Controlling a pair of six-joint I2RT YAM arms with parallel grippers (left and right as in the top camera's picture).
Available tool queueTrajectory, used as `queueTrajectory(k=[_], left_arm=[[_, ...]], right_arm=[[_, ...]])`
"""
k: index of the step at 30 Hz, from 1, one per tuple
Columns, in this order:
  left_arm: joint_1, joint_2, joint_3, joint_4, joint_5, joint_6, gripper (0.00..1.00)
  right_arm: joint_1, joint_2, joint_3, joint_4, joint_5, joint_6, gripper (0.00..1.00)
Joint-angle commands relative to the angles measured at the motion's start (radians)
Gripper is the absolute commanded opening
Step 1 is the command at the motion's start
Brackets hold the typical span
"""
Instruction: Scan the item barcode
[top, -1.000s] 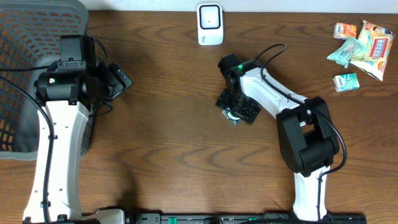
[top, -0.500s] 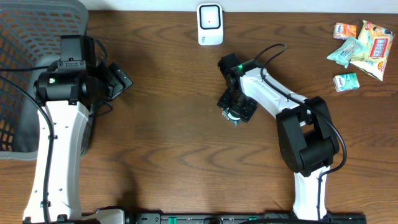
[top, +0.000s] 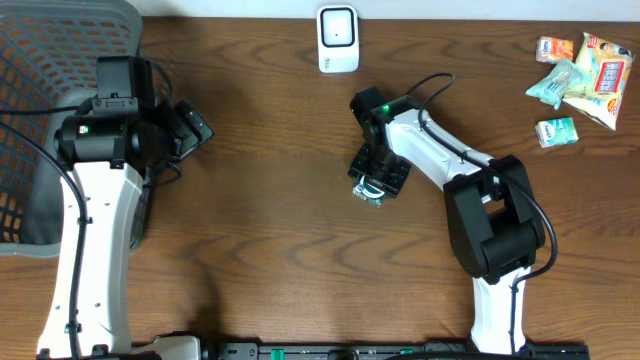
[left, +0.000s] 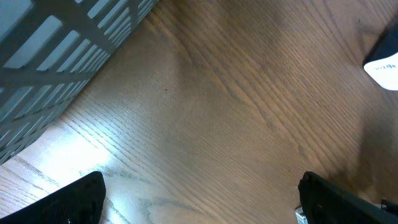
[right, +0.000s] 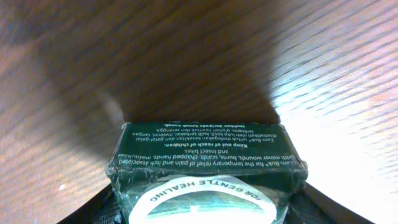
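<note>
The item is a dark green box with white print and a round white-and-teal label (right: 205, 155); from above it shows as a small dark pack (top: 368, 188) on the table's middle. My right gripper (top: 376, 178) reaches down over it. In the right wrist view its two black fingers (right: 99, 210) press against the box's left and right sides, shut on it. The white scanner (top: 338, 38) stands at the table's far edge, well apart from the box. My left gripper (top: 192, 126) hovers open by the basket, with only bare wood between its fingertips (left: 71, 200).
A grey mesh basket (top: 40, 60) fills the far left corner and its wall (left: 62, 56) shows close to my left gripper. Several snack packets (top: 580, 72) lie at the far right. A black cable (top: 440, 85) loops over my right arm.
My right gripper's jaws have narrowed onto the green box, which has shifted slightly left with them. The left arm has stayed still.
</note>
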Motion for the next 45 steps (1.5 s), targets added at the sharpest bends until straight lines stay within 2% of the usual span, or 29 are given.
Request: queueTrajectory(k=[1,7,11,18,26,28,32,35,39,45], left_arm=[[0.005,0.001,-0.002,0.0,-0.013,-0.001,0.98],[0.005,0.001,-0.002,0.0,-0.013,-0.001,0.98],[0.005,0.001,-0.002,0.0,-0.013,-0.001,0.98],[0.005,0.001,-0.002,0.0,-0.013,-0.001,0.98],[0.005,0.001,-0.002,0.0,-0.013,-0.001,0.98],[0.005,0.001,-0.002,0.0,-0.013,-0.001,0.98],[0.005,0.001,-0.002,0.0,-0.013,-0.001,0.98],[0.005,0.001,-0.002,0.0,-0.013,-0.001,0.98],[0.005,0.001,-0.002,0.0,-0.013,-0.001,0.98],[0.005,0.001,-0.002,0.0,-0.013,-0.001,0.98]], right_arm=[[-0.021,0.016,-0.01,-0.001,-0.092,-0.103,0.61],[-0.074,0.016,-0.01,-0.001,-0.269,-0.213,0.57],[-0.111,0.016,-0.01,-0.002,-0.389,-0.27,0.58],[-0.177,0.016,-0.01,0.012,-0.751,-0.407,0.61],[-0.226,0.016,-0.01,0.015,-1.132,-0.462,0.61],[-0.233,0.016,-0.01,0.034,-1.17,-0.462,0.59],[-0.235,0.016,-0.01,0.05,-1.019,-0.454,0.57],[-0.22,0.016,-0.01,0.049,-0.761,-0.378,0.56],[-0.183,0.015,-0.01,0.082,-0.495,-0.33,0.65],[-0.109,0.014,0.047,0.067,-0.276,-0.387,0.74]])
